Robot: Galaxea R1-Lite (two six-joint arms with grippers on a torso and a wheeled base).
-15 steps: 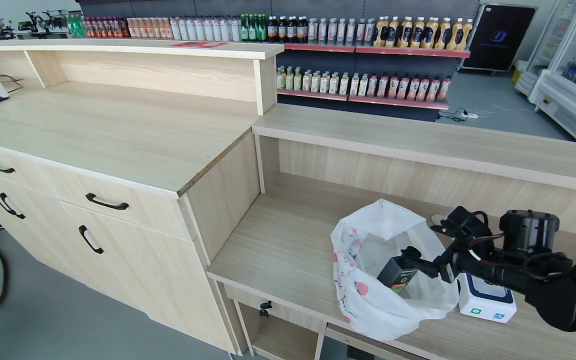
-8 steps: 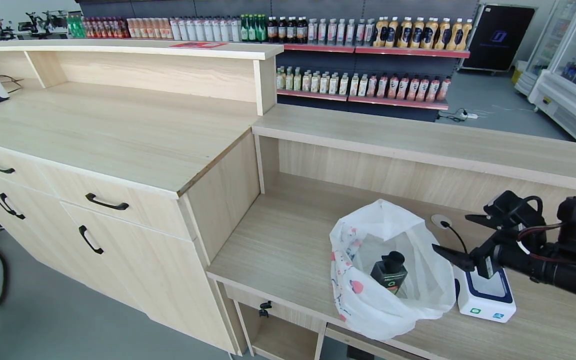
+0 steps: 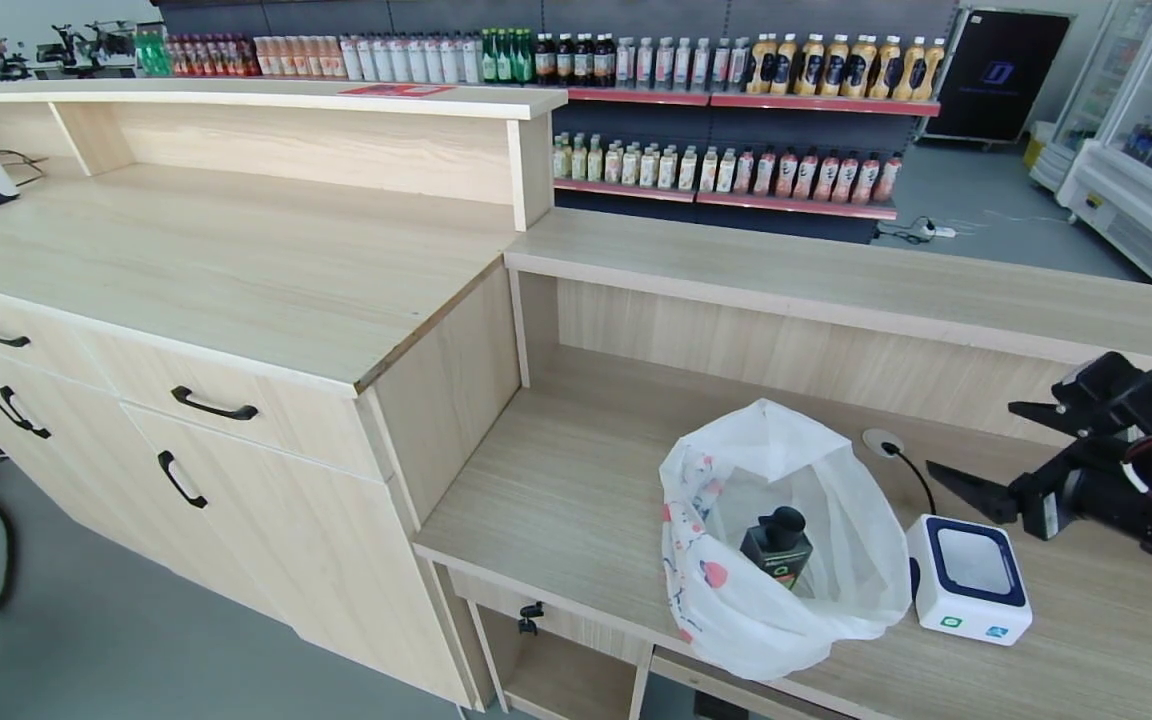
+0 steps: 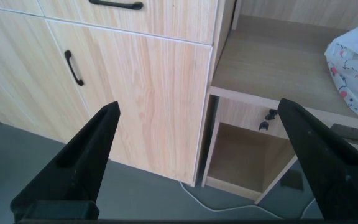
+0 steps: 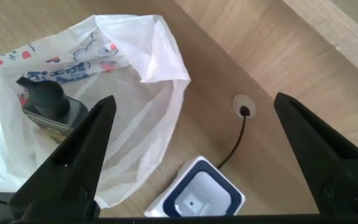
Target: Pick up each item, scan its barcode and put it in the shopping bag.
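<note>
The white shopping bag [image 3: 726, 600] with red prints stands open on the lower counter. Inside it a black bottle [image 3: 779, 552] stands upright, dark cap on top. My right gripper [image 3: 976, 440] hovers open and empty to the right of the bag, above the white scanner [image 3: 971, 578]. From the right wrist I look down between the open fingers [image 5: 79, 155] at the bag [image 5: 148, 68], the bottle [image 5: 45, 109] and the scanner [image 5: 201, 196]. My left gripper [image 4: 197, 104] is open and empty, raised in front of the cabinet, with the bag's edge [image 4: 356, 62] beyond it.
A cable runs from a grommet [image 3: 878, 440] in the lower counter [image 3: 556, 480] to the scanner. A raised ledge [image 3: 836, 270] runs behind. The taller counter [image 3: 196, 260] with drawers lies to the left. Drink shelves [image 3: 716, 170] stand far back.
My right gripper let go of the black bottle inside the bag, opened, and pulled back up and to the right. The bottle now stands free in the bag.
</note>
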